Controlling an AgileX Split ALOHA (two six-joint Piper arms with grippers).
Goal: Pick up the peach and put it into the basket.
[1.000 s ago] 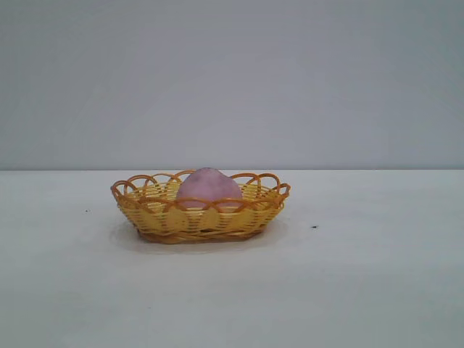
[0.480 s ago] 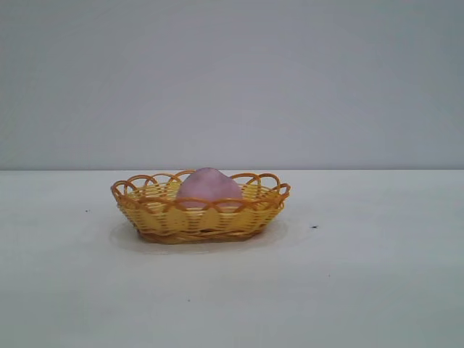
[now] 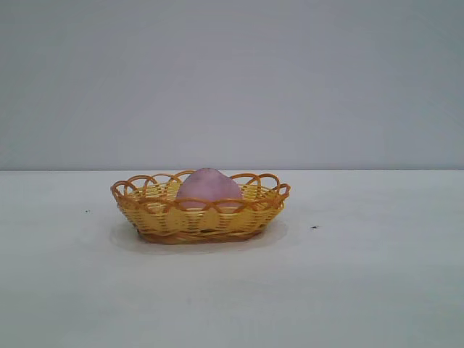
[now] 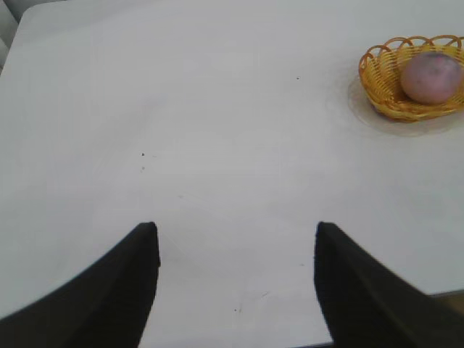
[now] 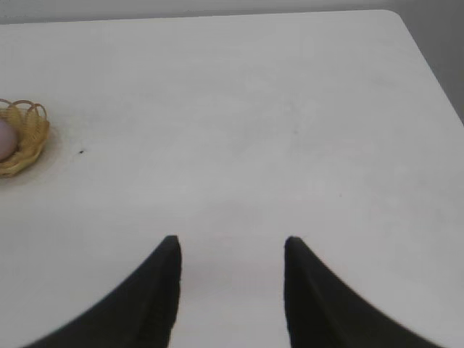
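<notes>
1. The peach (image 3: 209,185) sits inside the basket (image 3: 270,204), just left of centre in the exterior view, its pointed top rising above the scalloped rim. Judged from this, the placing is already done and no pick remains.
2. In the left wrist view the basket (image 4: 377,87) with the peach (image 4: 431,77) lies at the upper right of the frame, well apart from the left gripper (image 4: 236,239), whose jaws stand released with bare table between them.
3. In the right wrist view only an edge of the basket (image 5: 30,138) shows at the far left of the frame, also well apart from the right gripper (image 5: 231,250); its jaws stand apart too, narrower than the left's, grasping nothing.
4. Which arm is nearer cannot be told. The basket's long axis runs across the exterior frame.
5. The white table (image 3: 377,290) is flat with a few dark specks; a plain grey wall (image 3: 232,80) stands behind.
</notes>
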